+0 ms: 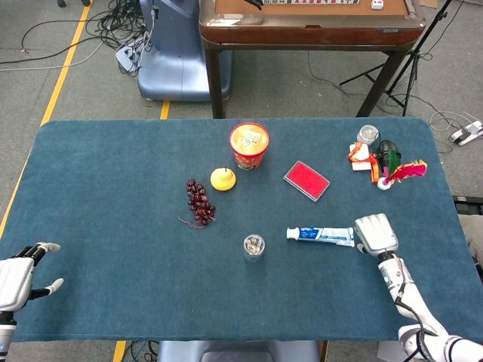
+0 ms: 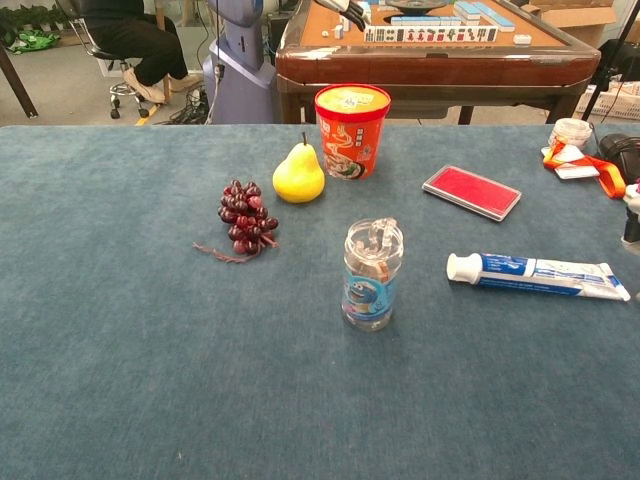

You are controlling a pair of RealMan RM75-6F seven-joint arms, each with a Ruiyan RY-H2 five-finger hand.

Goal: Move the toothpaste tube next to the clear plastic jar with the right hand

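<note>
While lying apart from the clear plastic jar (image 1: 253, 246), toothpaste tube (image 1: 321, 234) awaiting pickup; right hand (image 1: 376, 233) hovering beside its tail, holding nothing, finger spread unclear.

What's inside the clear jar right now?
Through the clear plastic jar, pale and brownish pieces show below the open rim, but I cannot tell what they are. The blue label covers the lower part. In the head view the contents show through the open top.
</note>
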